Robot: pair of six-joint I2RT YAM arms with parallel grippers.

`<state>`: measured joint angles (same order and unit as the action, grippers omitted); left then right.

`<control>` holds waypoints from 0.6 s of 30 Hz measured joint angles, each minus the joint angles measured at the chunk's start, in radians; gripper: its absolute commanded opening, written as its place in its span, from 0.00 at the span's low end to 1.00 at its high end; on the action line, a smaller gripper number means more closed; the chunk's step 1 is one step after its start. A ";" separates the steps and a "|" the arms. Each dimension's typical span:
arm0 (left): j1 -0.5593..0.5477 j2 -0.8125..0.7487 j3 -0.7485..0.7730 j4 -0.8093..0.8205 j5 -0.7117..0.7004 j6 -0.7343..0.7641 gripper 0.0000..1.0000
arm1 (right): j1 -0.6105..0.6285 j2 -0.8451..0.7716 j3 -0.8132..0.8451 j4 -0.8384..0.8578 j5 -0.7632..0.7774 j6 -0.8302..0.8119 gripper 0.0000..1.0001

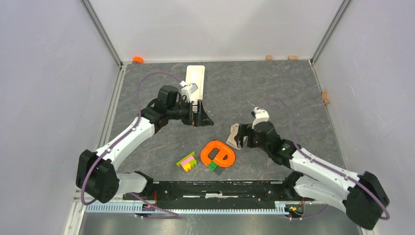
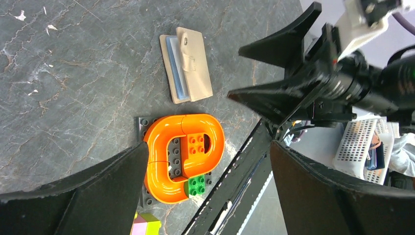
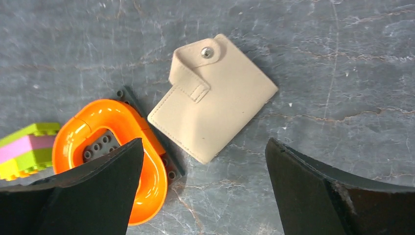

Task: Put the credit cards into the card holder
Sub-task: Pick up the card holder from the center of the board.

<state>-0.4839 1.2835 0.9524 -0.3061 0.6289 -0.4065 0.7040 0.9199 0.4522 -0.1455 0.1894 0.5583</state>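
The beige card holder (image 3: 215, 100) lies folded on the grey table, its clasp tab unsnapped. It also shows in the top view (image 1: 234, 136) and the left wrist view (image 2: 195, 63). A light blue card (image 2: 175, 66) sits inside it, one long edge showing. The orange-gold card is out of view. My right gripper (image 3: 204, 142) is open and empty, hovering over the holder's right side. My left gripper (image 1: 203, 117) is open and empty, raised over the table to the holder's left (image 2: 209, 147).
An orange loop toy on a dark studded plate (image 1: 218, 154) lies just in front of the holder, and shows in both wrist views (image 2: 183, 156) (image 3: 110, 147). Pink-yellow-green bricks (image 1: 187, 161) lie left of it. A long white tray (image 1: 195, 81) lies at the back.
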 measured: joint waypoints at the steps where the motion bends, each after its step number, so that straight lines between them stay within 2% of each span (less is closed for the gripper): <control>1: 0.000 0.000 0.000 0.000 0.000 0.000 1.00 | 0.042 0.032 0.015 -0.007 0.034 0.003 0.98; 5: 0.000 0.000 0.000 -0.001 0.000 0.000 1.00 | 0.210 0.201 0.137 -0.072 0.221 0.006 0.98; 8: 0.000 0.000 0.000 -0.001 0.000 0.000 1.00 | 0.289 0.339 0.248 -0.119 0.349 0.013 0.98; 15: -0.001 0.000 0.000 -0.002 -0.002 0.000 1.00 | 0.336 0.554 0.352 -0.178 0.493 0.022 0.98; 18: 0.000 0.000 0.000 -0.002 -0.003 0.000 1.00 | 0.336 0.598 0.352 -0.205 0.524 0.029 0.93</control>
<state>-0.4843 1.2835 0.9524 -0.3084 0.6254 -0.4065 1.0397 1.5181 0.8040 -0.3508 0.7136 0.5869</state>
